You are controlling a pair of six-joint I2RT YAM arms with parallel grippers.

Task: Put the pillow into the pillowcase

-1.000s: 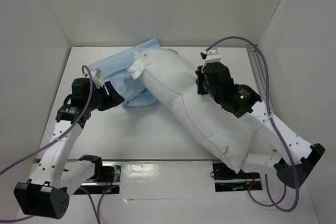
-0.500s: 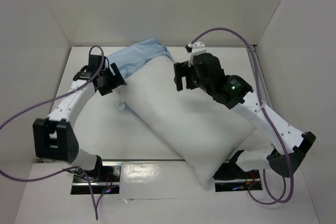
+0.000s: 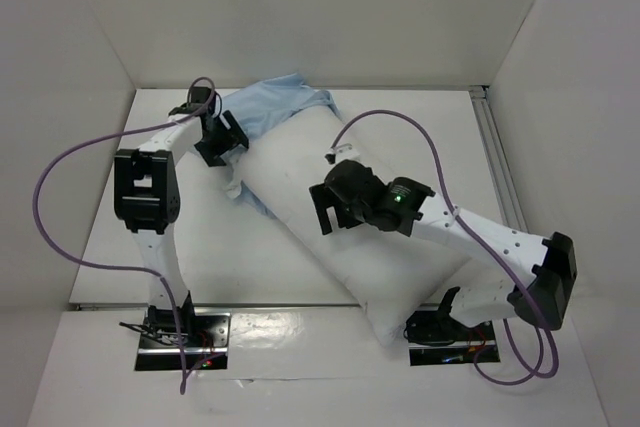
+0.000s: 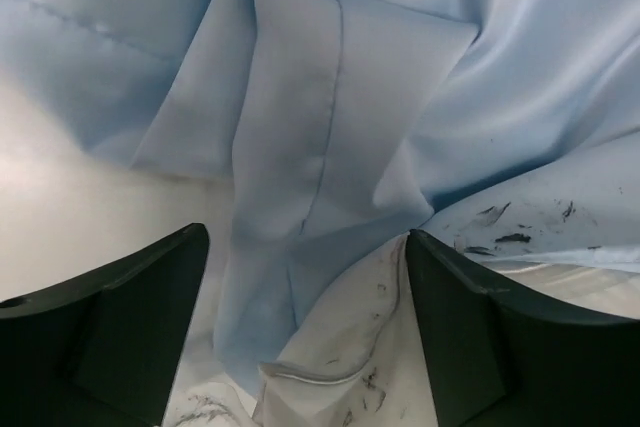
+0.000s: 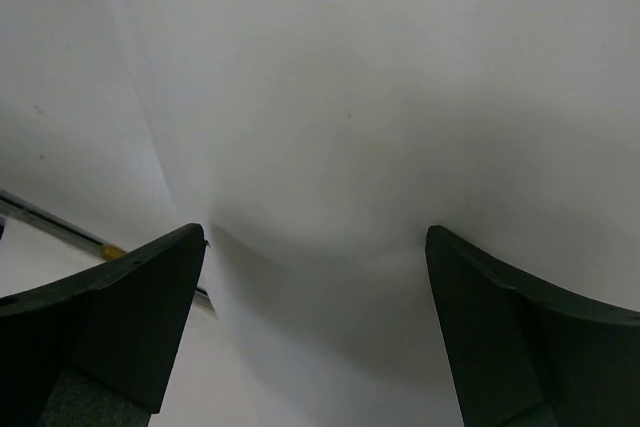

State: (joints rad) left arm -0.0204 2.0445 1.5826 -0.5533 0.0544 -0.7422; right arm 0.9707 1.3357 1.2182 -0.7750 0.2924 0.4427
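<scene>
Pillow (image 3: 290,162): lies flat on the table (image 3: 230,257), running diagonally from far-left to near-right. Its near corner reaches the front edge between the arm bases. Most of its white surface is bare.

Pillowcase (image 3: 272,105): bunched and wrinkled at the far end of the pillow. It extends beyond that end, and a small blue fold shows along the pillow's left side. Whether the pillow end sits inside the sack or only against it cannot be told.

Left gripper (image 3: 226,145): at the left edge of the pillowcase, beside the pillow's far-left corner. In the wrist view its fingers (image 4: 120,327) stand wide apart with folded blue cloth below and between them. Nothing is pinched.

Right gripper (image 3: 322,209): poised over the middle of the pillow. In the wrist view its fingers (image 5: 110,327) are spread wide with plain white fabric filling the gap. No grip is taken.

Cables (image 3: 60,162): purple leads loop from each arm, and the right one arcs over the pillow.
</scene>
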